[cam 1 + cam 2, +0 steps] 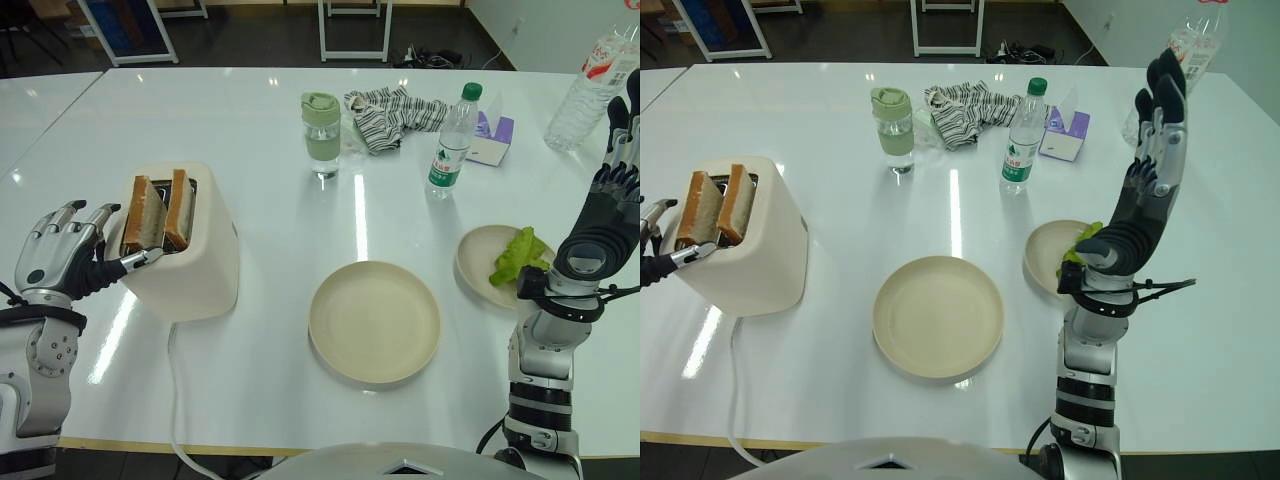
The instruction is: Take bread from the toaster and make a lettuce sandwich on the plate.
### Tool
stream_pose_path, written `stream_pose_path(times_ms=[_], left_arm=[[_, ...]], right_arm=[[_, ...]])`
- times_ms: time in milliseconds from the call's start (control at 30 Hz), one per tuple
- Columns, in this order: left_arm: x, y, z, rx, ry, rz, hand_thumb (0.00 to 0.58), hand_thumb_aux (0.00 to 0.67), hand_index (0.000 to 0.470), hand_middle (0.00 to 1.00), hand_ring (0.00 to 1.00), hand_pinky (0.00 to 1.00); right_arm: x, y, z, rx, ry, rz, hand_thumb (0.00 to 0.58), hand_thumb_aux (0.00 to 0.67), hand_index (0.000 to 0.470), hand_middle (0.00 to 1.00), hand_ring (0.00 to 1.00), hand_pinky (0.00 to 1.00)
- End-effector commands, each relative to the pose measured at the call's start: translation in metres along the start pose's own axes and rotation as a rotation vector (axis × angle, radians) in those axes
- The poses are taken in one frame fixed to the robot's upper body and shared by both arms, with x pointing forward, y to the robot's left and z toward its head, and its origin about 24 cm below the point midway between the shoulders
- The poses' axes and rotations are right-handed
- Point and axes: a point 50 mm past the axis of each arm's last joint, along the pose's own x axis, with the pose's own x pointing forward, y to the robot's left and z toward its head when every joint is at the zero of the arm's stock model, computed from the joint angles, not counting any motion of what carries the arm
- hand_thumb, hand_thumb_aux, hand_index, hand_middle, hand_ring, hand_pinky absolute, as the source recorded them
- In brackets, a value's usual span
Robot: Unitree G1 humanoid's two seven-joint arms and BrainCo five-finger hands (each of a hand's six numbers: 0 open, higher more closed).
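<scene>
Wearing a green-and-white label around its middle, the water bottle [453, 145] with the green cap stands right of centre in the upper part of the frame; its print is too small to make out. At the upper right edge a larger clear bottle [588, 95] carries a red-and-white label, equally unreadable. Between the two lies a purple-and-white tissue pack [492, 137] with no lettering that can be told. Left of the water bottle a striped cloth [395, 115] lies crumpled, and beside it stands a green-lidded tumbler [321, 135].

On the left of the white table [250, 100] stands the cream toaster [190, 255], with two bread slices [160, 210] upright in its slots, their browned crusts well above the top. Its white cord [172, 390] runs down to the lower edge of the frame. The left hand [60, 245] is just beside the toaster's left side, fingers spread and only lightly bent, grasping nothing; one fingertip reaches the toaster's top rim below the nearer slice.

The large plate [375, 320] sits bare at lower centre. To its right a small plate [478, 255] holds the lettuce [520, 257]. The right hand [1155, 140] is raised upright above and right of that small plate, fingers straight and released, holding nothing; its forearm covers part of the lettuce and the small plate's right rim.
</scene>
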Motion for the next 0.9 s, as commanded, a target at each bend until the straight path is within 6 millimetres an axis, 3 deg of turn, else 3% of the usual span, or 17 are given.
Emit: stream_pose_path(times_ms=[33,200,633,767,900], left_arm=[[-0.004,-0.005,0.008,-0.007,-0.047,-0.045,0.12,0.074,0.052,0.0,0.0,0.0],[-0.004,0.0,0.007,-0.003,-0.047,-0.048,0.175,0.11,0.077,0.0,0.0,0.0],[-0.002,0.007,0.005,-0.008,-0.037,-0.049,0.23,0.15,0.105,0.0,0.0,0.0],[-0.004,0.016,0.006,0.0,-0.051,-0.044,0.23,0.15,0.105,0.0,0.0,0.0],[-0.008,0.028,0.001,0.049,-0.046,-0.056,0.175,0.11,0.077,0.0,0.0,0.0]], right_arm=[[0.0,-0.002,0.002,-0.013,0.002,0.003,0.0,0.0,0.0,0.0,0.0,0.0],[0.0,-0.003,0.002,-0.016,0.005,-0.002,0.0,0.0,0.0,0.0,0.0,0.0],[-0.001,-0.003,0.004,-0.016,0.01,-0.004,0.0,0.0,0.0,0.0,0.0,0.0],[-0.001,-0.002,0.004,-0.015,0.012,-0.002,0.0,0.0,0.0,0.0,0.0,0.0],[-0.001,-0.001,0.004,-0.011,0.013,-0.002,0.0,0.0,0.0,0.0,0.0,0.0]])
